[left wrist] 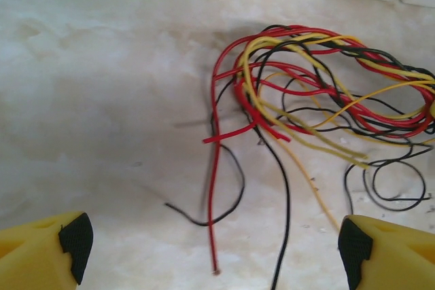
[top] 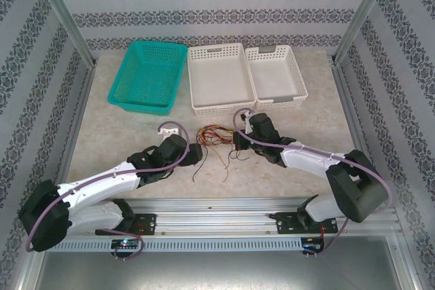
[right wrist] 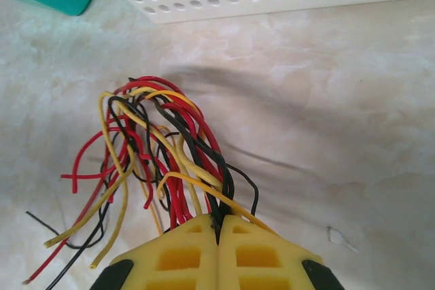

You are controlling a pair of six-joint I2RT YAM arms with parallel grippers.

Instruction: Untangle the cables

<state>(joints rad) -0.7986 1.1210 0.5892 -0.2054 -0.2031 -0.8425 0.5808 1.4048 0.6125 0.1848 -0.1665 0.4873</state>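
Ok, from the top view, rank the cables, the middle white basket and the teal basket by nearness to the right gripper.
1. cables: clamped in the shut right gripper, trailing to its left.
2. middle white basket: just beyond it, toward the back.
3. teal basket: back left, farthest.

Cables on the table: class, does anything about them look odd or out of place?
Yes. The cables lie in one snarl: red, yellow and black strands looped through each other, loose ends splayed. The right gripper is shut on one side.
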